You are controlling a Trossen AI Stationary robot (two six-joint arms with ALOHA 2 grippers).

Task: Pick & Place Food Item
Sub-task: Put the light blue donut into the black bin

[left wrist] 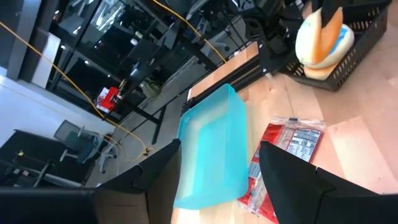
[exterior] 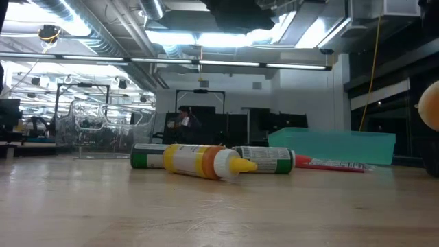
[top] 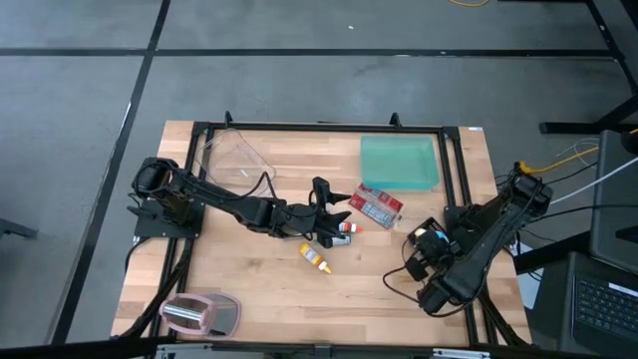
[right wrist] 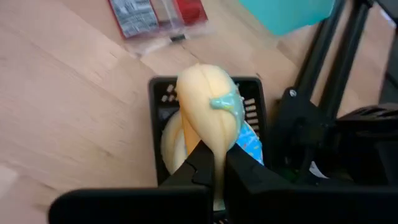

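Food item [right wrist: 208, 106]: a pale yellow, smooth, rounded piece carrying a small teal sticker is hanging upright directly over the black basket [right wrist: 163, 93], at 3 o'clock from the table's centre in the high view. More pale and orange pieces are lying in that basket beneath it.

Surroundings, by size: the wooden table [top: 249, 289] is bearing a teal bin [top: 399, 163] at 1 o'clock and a clear container [top: 231, 157] at 11 o'clock. A pink and grey object [top: 199, 314] is sitting at 7 o'clock. A red packet [top: 378, 205] is lying flat just beside the bin, at 2 o'clock near the centre. A yellow bottle [exterior: 202, 162] and a green-labelled bottle [exterior: 264, 160] are lying on their sides close to the centre, the yellow one nearer the front edge. Nothing is blocking the space between the held piece and the basket.

Arms: the right gripper [right wrist: 216, 163] is pinching the upper end of the food item with its fingers closed tight. The left gripper [left wrist: 219, 146] is reaching from 9 o'clock to the centre, over the two bottles, with its fingers half open and gripping nothing.
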